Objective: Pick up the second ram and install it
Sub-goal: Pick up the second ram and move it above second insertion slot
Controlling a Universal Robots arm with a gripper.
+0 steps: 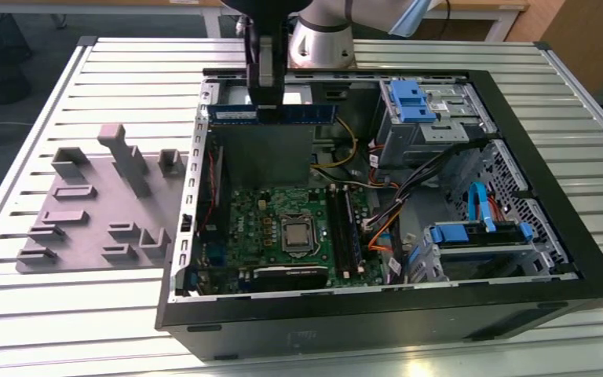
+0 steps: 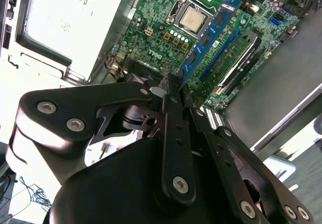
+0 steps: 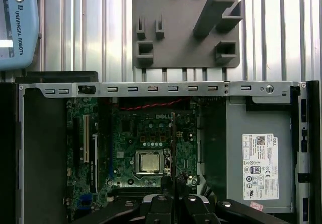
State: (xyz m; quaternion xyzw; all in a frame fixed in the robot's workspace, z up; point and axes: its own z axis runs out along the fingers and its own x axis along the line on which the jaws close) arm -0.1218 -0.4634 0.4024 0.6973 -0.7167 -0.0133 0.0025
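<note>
The fingers [image 1: 266, 90] are clenched on the middle of the blue memory stick [image 1: 307, 114], holding it level in the air above the open computer case [image 1: 553, 259]. The case's power supply [image 3: 256, 128] carries a white printed label [image 3: 259, 158].

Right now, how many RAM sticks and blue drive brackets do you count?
Second ram, blue, held in the gripper: 1
Seated ram stick on the motherboard: 1
Blue drive brackets: 2
Total: 4
</note>
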